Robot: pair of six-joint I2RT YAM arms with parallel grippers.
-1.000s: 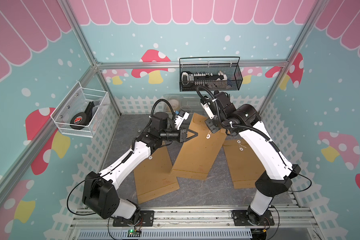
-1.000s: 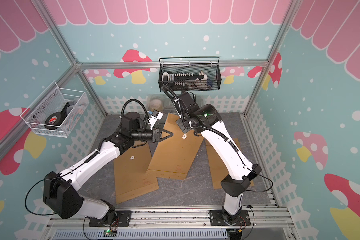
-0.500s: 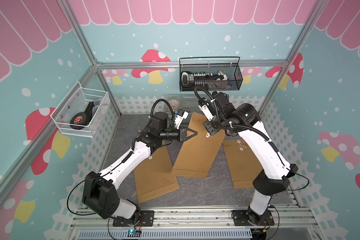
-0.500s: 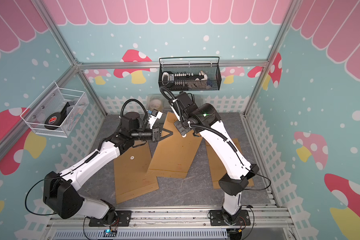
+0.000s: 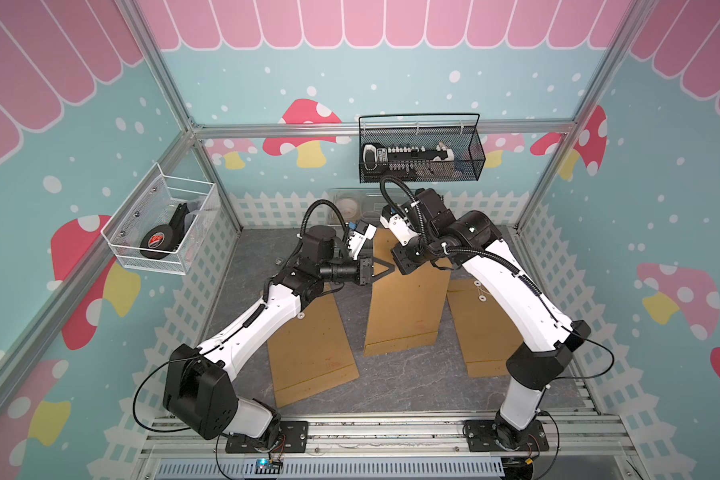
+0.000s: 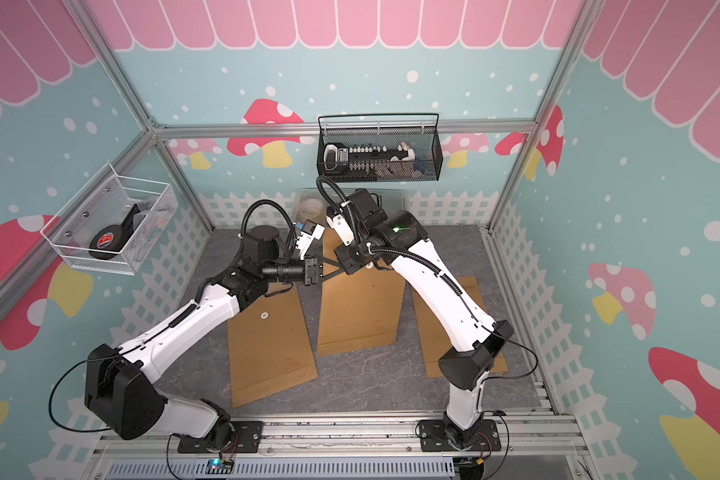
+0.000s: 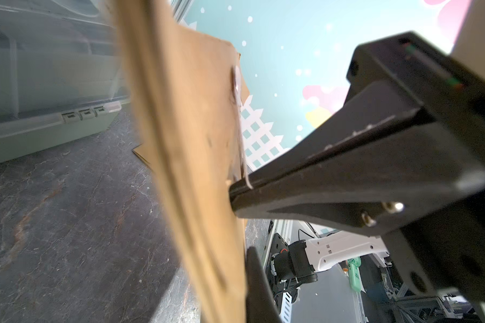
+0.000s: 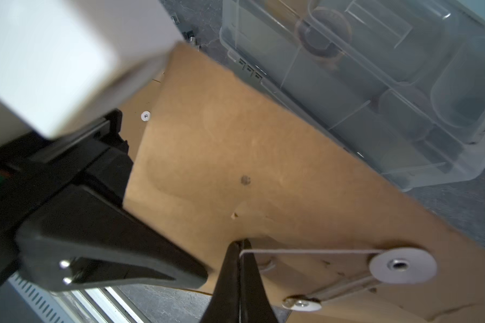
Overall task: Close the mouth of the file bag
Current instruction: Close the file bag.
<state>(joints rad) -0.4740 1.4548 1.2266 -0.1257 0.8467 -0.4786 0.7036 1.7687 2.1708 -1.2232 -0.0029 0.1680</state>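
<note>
Grey stone-look table [image 5: 395,386] inside a mushroom-papered booth: the middle file bag [image 5: 404,316] is tipped up at its far end for tying.
It lies between the left bag [image 5: 312,349] and the right bag [image 5: 483,332], near end on the table. The left gripper [image 5: 388,266] is clamped on its left edge, likely to steady the mouth. The right gripper [image 8: 240,247] pinches the white string [image 8: 305,251] taut from the closure disc [image 8: 402,264], apparently ready to wind it.

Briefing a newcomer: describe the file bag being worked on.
Three brown bags lie on the grey table. Take the middle bag. Only its far end is lifted, its string pinched by the right gripper; its neighbours lie flat.
</note>
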